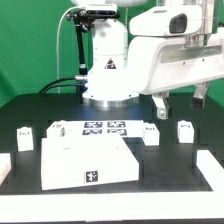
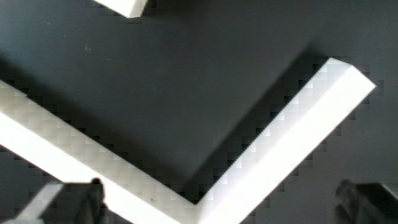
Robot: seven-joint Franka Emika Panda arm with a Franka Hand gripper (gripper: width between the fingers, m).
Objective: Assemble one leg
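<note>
Several legs stand on the black table: two at the exterior view's left [image 1: 22, 132] [image 1: 57, 128] and two at its right [image 1: 150, 133] [image 1: 185, 130], each a small white peg with a marker tag. My gripper [image 1: 178, 104] hangs open and empty above the table, over a corner of the white wall pieces and touching nothing. In the wrist view the gripper [image 2: 217, 202] is open, with dark fingertips [image 2: 71, 200] at both lower corners and nothing between them. A white corner [image 2: 125, 5] at that view's edge is too cropped to name.
The large white square panel [image 1: 88, 160] lies at the front centre. The marker board [image 1: 105, 127] lies behind it, before the robot base [image 1: 108, 70]. White wall pieces sit at the table's sides [image 1: 213, 165] [image 1: 4, 166]; two white bars meeting in a corner [image 2: 267, 140] fill the wrist view.
</note>
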